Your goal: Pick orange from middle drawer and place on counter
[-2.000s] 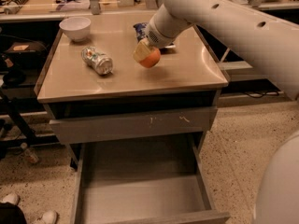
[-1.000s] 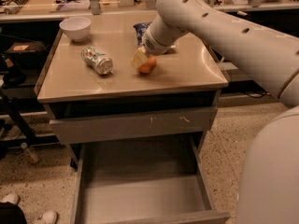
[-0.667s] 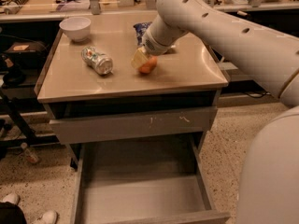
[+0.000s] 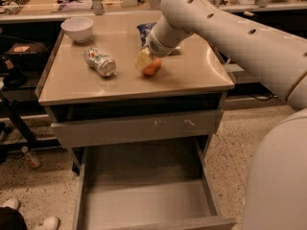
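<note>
The orange [image 4: 153, 68] rests on the tan counter [image 4: 196, 73], near its middle. My gripper [image 4: 147, 63] reaches down from the right and is opening around the orange, with one pale finger [image 4: 142, 60] against its left side. The middle drawer [image 4: 144, 198] is pulled open below the counter, and its grey floor is bare. The far side of the orange is hidden by the gripper's wrist.
A white bowl [image 4: 77, 28] stands at the counter's back left. A crushed can [image 4: 100, 61] lies left of the orange, and a blue bag [image 4: 145, 30] is behind the gripper. A closed scratched drawer front [image 4: 134, 128] sits above the open drawer. A cluttered bench [image 4: 48, 4] runs behind.
Two seconds ago the orange hung just above the counter in the gripper. It has since come down onto the counter top and has barely moved in the last second.
</note>
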Robot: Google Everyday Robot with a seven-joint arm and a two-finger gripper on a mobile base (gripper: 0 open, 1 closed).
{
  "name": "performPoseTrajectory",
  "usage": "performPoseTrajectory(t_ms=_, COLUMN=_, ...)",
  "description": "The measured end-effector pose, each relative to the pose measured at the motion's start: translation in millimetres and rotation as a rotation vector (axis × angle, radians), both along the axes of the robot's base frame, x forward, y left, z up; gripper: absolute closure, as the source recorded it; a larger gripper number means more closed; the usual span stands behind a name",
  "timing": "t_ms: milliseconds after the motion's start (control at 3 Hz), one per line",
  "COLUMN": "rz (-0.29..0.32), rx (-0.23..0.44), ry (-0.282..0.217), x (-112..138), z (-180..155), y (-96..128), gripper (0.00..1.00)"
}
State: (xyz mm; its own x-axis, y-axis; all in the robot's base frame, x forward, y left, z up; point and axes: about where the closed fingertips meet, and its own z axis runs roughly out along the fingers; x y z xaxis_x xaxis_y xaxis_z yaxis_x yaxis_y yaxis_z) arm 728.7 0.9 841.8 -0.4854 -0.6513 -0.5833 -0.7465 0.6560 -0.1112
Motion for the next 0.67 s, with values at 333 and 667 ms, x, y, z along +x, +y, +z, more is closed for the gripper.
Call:
performPoseTrajectory(t_ms=333, rz=0.0, rx=0.0, ry=0.0, x=0.0, z=0.0, y=0.0, gripper=0.12)
performPoseTrajectory(t_ms=667, rz=0.0, rx=0.0, ry=0.0, x=0.0, z=-0.1, y=0.1, gripper=0.0)
